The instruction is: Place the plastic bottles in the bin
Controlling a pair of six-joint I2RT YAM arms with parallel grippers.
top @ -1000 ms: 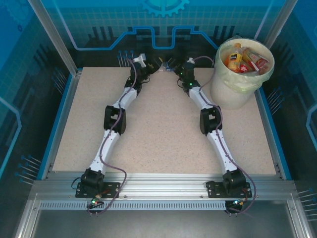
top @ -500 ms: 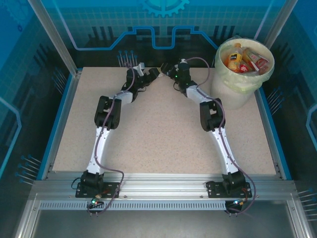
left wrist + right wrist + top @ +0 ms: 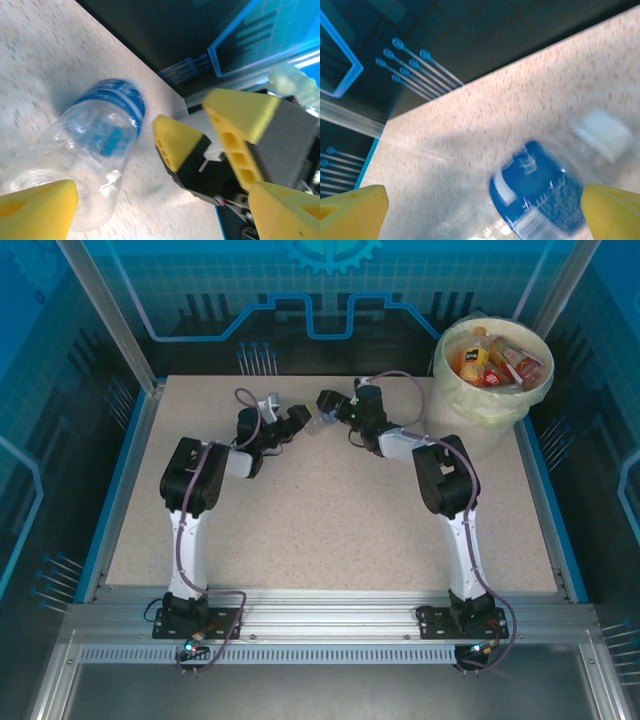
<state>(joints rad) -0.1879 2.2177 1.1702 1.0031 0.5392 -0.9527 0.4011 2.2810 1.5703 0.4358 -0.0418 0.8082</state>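
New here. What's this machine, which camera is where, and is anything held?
Two small robot arms are bolted at the near edge of a table. The wide picture comes from a fixed camera above and behind them; the other two come from a camera on each wrist. One clear blue-labelled bottle lies on the table, close by the left claw and the right claw. Both claws are open, so nothing is held. The cream bin at the far right already holds several bottles.
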